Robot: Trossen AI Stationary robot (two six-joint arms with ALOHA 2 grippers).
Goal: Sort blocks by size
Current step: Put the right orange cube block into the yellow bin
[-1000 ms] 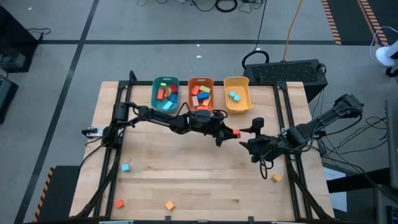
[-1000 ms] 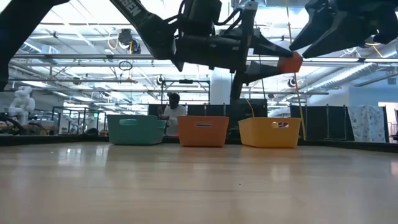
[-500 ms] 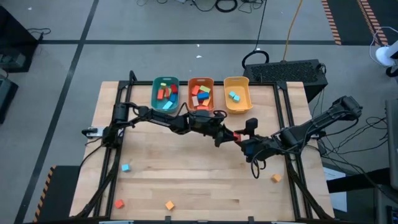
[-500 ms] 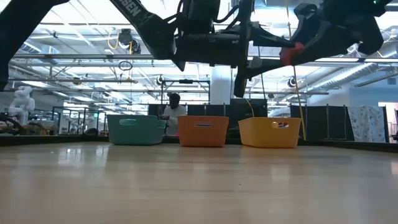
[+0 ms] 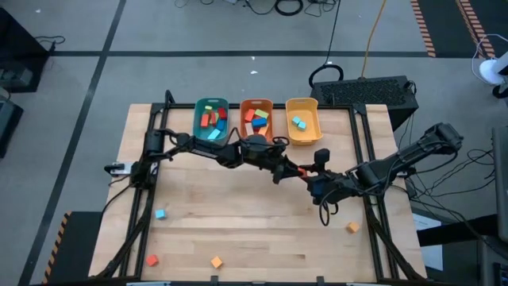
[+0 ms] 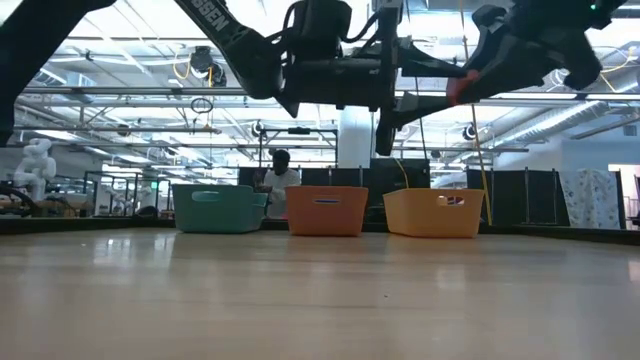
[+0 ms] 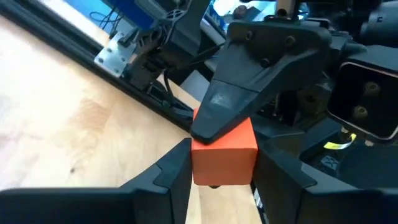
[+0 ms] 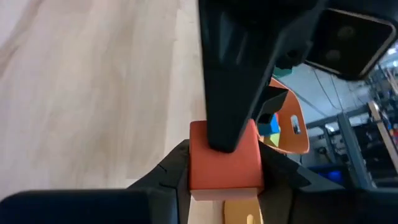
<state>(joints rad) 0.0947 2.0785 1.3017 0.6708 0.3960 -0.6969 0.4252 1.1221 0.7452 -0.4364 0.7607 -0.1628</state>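
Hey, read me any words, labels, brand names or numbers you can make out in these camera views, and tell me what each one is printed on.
"SEN": white letters, the readable end of a cut-off word, on the dark arm link at the top of the low view.
Small label on the yellow bin: too small to read.
Yellow tag on the other arm's housing, left wrist view: no legible text.
Nothing readable on the blocks, table or other bins.
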